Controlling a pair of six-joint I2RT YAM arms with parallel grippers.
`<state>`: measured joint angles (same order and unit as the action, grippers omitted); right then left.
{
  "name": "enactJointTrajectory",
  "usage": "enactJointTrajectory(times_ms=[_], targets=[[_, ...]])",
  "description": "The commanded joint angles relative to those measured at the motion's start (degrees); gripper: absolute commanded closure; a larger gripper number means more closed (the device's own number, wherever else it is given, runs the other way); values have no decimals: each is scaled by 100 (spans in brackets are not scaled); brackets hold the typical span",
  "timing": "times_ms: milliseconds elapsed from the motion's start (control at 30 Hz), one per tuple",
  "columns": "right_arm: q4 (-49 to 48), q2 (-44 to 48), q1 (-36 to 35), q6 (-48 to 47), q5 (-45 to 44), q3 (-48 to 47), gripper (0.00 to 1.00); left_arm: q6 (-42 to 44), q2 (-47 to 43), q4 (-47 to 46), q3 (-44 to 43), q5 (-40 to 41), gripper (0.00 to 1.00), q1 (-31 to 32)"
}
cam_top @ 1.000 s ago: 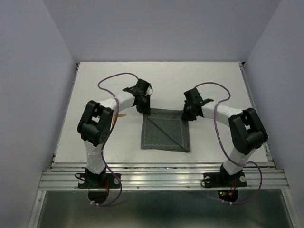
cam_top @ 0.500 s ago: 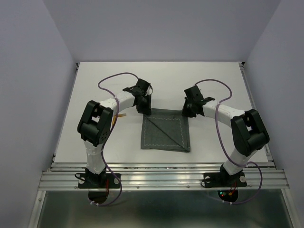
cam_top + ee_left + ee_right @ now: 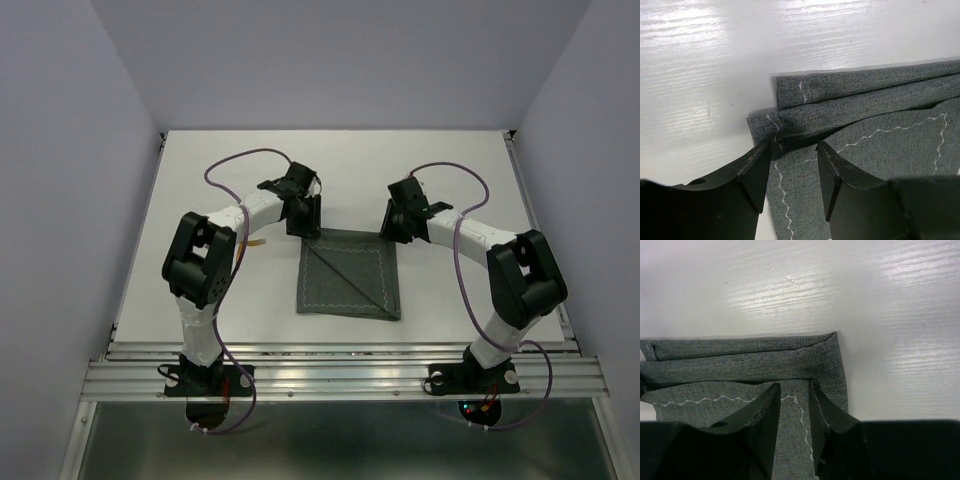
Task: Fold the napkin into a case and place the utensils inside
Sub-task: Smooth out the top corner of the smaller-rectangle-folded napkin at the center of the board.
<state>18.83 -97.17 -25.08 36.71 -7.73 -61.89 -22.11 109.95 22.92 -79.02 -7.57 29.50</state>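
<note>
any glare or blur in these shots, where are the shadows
Left wrist view: streaky glare on the table upper left, napkin stitching sharp, near fingers dark with little detail. Right wrist view: glare upper right, shadow along the napkin's right edge. Top view: even light, no strong glare.
</note>
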Motion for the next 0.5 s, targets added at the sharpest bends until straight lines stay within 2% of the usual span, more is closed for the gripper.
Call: enactJointTrajectory(times_ms=[0, 133, 467], targets=[[-160, 57, 30, -146, 52, 36, 64, 22, -492, 169, -280, 168, 47, -23], [-160, -4, 30, -199, 148, 54, 61, -13, -624, 239, -307, 239, 47, -32], [-204, -338, 30, -252, 263, 124, 62, -48, -896, 319, -131, 318, 47, -58]])
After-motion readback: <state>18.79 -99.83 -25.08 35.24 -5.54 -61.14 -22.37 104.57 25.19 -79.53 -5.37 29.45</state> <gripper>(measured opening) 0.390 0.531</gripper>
